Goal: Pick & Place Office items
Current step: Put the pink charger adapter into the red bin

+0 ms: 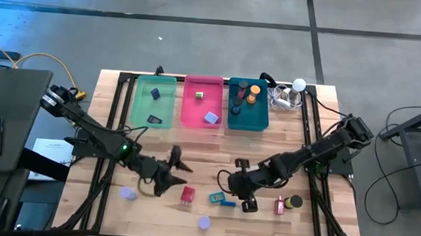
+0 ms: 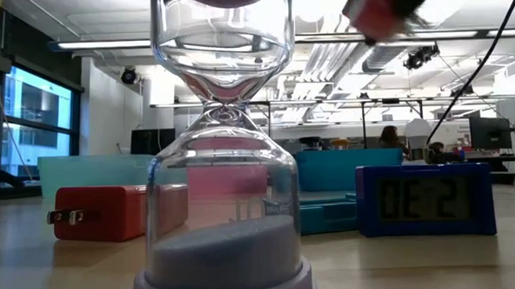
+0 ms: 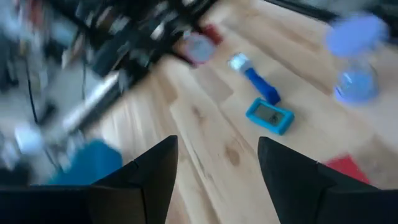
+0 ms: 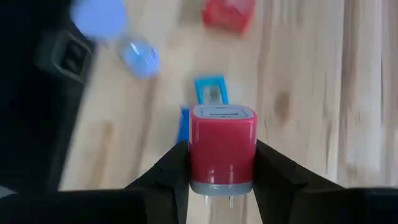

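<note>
1. The bench [image 1: 282, 137] lies bare between the three trays at 12 o'clock and both arms: a wide lane.
2. At 6 o'clock the front strip is crowded: red plug adapter [image 1: 187, 195], teal clock [image 1: 216, 198], blue piece [image 1: 228, 203], hourglass [image 1: 203, 222].
3. The right tool [image 1: 249, 204], clamped on a red charger [image 4: 222, 149], blocks the front centre.
4. The left tool [image 1: 178, 169], fingers spread, stands just beside the adapter.
</note>
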### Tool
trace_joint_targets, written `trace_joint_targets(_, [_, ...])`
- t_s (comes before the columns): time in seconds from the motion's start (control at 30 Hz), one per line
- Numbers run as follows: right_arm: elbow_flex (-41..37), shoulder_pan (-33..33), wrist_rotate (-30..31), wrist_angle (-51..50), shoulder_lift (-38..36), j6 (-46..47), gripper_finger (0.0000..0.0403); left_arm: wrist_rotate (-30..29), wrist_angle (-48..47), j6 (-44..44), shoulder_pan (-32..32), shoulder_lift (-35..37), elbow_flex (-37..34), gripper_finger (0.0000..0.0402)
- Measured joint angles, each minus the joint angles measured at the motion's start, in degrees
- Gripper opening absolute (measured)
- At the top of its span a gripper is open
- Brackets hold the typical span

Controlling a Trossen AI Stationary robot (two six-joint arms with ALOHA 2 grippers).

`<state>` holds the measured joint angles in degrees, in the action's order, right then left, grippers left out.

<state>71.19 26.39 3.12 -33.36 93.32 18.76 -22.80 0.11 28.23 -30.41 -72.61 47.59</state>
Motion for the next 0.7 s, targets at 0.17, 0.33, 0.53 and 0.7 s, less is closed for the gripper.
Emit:
trace_joint_targets(0.17, [0.58, -2.18, -6.74, 10.55, -0.02, -1.06, 0.0119, -0.31, 4.86, 20.38, -3.38, -2.93, 0.00, 0.0214])
trace_joint_targets(0.33, [0.60, -3.64, -9.15, 15.05, -0.02, -1.67, 0.0119, -8.59, 11.62, 31.85, -5.04, -6.86, -0.02, 0.0214])
trace_joint_targets(0.53, [0.58, -4.78, -9.66, 15.64, -0.02, -2.09, 0.0119, -12.05, 22.19, 39.27, -4.43, -10.70, 0.00, 0.0214])
trace_joint_targets(0.7, [0.56, -4.83, -9.80, 15.86, -0.02, -2.15, 0.0119, -11.95, 30.30, 39.33, -2.94, -13.32, 0.00, 0.0214])
